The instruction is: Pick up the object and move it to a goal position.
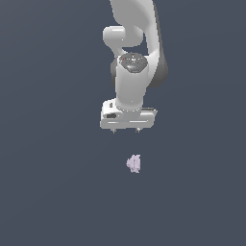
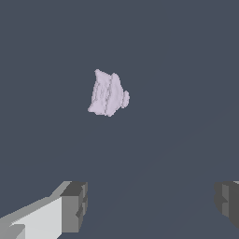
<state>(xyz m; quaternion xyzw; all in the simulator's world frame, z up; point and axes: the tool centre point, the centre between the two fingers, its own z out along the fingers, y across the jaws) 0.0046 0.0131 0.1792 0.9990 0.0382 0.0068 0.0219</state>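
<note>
I am holding the white gripper [image 1: 126, 130] above a plain dark floor [image 1: 48, 192], with its two fingers spread wide and nothing between them; in the wrist view the grey fingertips [image 2: 74, 205] are sitting far apart at the two sides of the picture, and the gap between them is bare. The object [image 1: 134, 164], a tiny pale lilac-pink lump with a bumpy, ridged surface, is lying on the floor apart from the gripper, below it in the exterior view and slightly toward that view's right. In the wrist view the lump [image 2: 108, 93] is showing clear of the fingers, not between them, so I am judging that the claw is not yet lined up over it. The grasp is still to come, and no goal marker is showing in either picture. My worry is the object's size: it is much narrower than the open claw, so if I am lowering off-centre, one finger may be nudging it sideways before the other is reaching it. Its irregular shape may also be letting it twist or squirt out as the fingers are closing. Coming down too far would be driving the fingertips into the floor.
</note>
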